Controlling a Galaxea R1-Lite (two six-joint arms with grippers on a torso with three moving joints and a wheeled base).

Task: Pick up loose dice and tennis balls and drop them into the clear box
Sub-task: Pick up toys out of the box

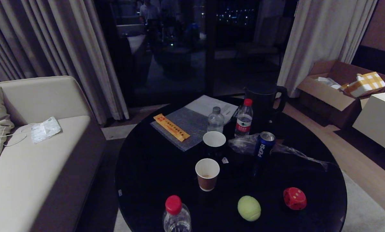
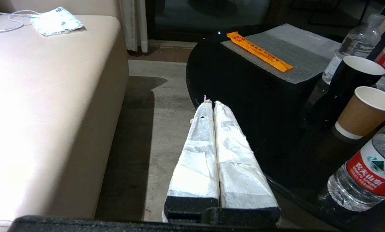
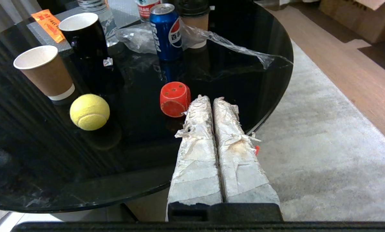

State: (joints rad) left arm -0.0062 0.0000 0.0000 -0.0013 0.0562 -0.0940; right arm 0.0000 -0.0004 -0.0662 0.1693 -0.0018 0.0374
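Two loose things of the task sit near the round black tabletop's (image 1: 141, 167) near edge: a red die (image 3: 175, 99) just beyond the right gripper (image 3: 208, 100), almost touching the tip of one finger as seen from the wrist, and a tennis ball (image 3: 89, 111) further off to that same side, apart from the die. The right fingers (image 3: 197, 129) are pressed together and hold nothing; they hang over the rim, with bare grey rug (image 3: 324, 145) on their other side. The left gripper (image 2: 211, 103) is likewise closed and empty, poised over the strip of floor between the sofa (image 2: 51, 96) and the tabletop's curved edge.

Beyond the ball stand a brown paper cup (image 1: 207, 174), a black cup (image 1: 214, 141), a Pepsi can (image 1: 264, 145) on crumpled clear film (image 1: 286, 149), and water bottles (image 1: 243, 118). A red-capped bottle (image 1: 176, 214) at the near edge is cut off. An orange packet (image 1: 171, 127) lies on a grey sheet. The dark kettle (image 1: 265, 96) is hard to make out.
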